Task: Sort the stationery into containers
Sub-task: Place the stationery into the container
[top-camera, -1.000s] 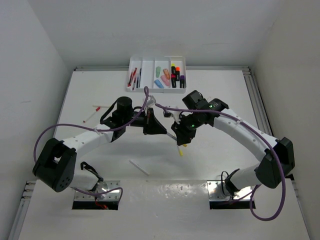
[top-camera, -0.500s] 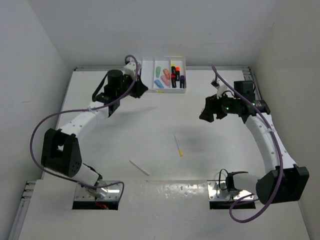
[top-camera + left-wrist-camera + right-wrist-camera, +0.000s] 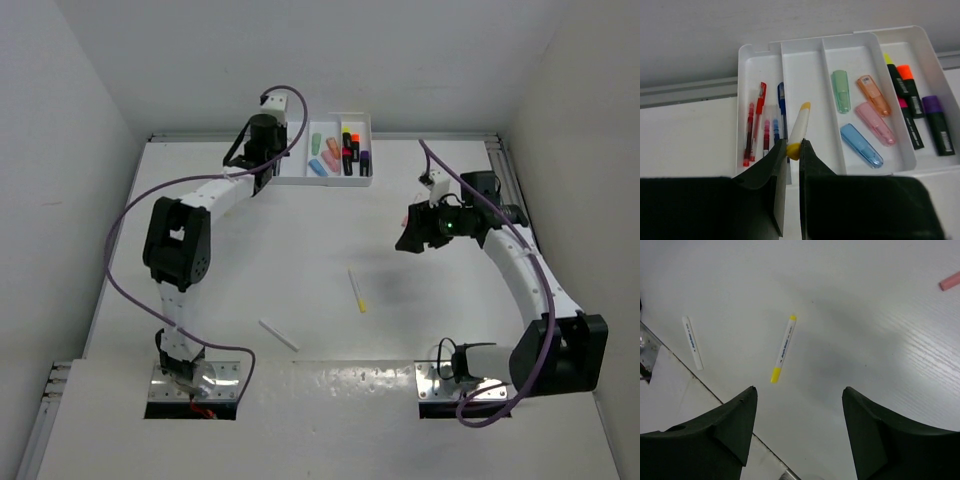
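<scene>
My left claw (image 3: 793, 149) is pinched shut on a white yellow-tipped pen (image 3: 800, 124), poised over the tray (image 3: 807, 75), just beside its red pens (image 3: 758, 115). My right claw (image 3: 800, 390) gapes empty, well away from the tray, above a second yellow-ended pen (image 3: 783, 349) lying on the desk (image 3: 865, 315).

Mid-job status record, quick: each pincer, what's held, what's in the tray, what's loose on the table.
left pincer: shut on a yellow-ended white pen, at the tray
tray, leftmost compartment: red pens, blue pens
second compartment: bare
third compartment: pastel highlighters, green, orange, pink, blue
fourth compartment: dark-bodied highlighters
right pincer: open, holding nothing, above the table
loose on table: yellow-tipped pen; plain white pen; pink item, cut off by the right wrist view's edge
</scene>
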Tool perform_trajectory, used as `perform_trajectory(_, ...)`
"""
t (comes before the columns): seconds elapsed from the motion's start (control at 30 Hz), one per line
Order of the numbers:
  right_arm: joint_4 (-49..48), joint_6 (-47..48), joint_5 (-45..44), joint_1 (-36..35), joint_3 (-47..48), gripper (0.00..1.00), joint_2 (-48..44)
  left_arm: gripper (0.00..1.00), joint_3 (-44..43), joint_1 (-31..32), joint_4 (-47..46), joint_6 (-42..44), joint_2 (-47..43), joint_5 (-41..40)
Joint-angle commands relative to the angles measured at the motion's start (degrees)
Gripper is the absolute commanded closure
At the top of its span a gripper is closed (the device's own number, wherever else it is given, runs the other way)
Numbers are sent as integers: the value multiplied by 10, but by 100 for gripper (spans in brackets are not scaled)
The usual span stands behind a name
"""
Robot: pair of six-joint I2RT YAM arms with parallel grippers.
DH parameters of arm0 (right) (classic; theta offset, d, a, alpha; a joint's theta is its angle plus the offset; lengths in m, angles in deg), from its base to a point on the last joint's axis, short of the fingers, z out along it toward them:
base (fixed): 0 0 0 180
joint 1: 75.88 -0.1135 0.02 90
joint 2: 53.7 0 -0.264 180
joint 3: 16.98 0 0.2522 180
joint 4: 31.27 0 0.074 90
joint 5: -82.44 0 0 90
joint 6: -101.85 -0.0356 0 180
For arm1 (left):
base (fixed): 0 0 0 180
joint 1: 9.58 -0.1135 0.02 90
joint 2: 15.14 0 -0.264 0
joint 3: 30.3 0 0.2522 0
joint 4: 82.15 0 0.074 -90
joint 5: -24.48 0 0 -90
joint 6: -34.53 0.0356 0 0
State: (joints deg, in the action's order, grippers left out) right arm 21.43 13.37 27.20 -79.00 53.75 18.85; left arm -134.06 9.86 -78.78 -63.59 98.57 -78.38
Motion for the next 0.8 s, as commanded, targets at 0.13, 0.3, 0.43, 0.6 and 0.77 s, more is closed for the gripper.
perform_trajectory(0.13,-53,-28,-14,11,-22,33,34,99,-84,-2,-77,15,88,-23)
perform_trajectory(0.3,-104,-74,-65,17,-27,33,73,75,-119,-5,-77,6,142,-4)
perform_trajectory(0.43,-150,-151,-101,20,-17,33,117,51,-127,-7,-72,2,152,1)
perform_trajectory(0.6,-210,-208,-188,11,2,33,158,28,-152,-18,-9,-20,138,13)
perform_trajectory(0.77,-232,-235,-258,-7,47,33,223,27,-89,-25,20,-18,18,53)
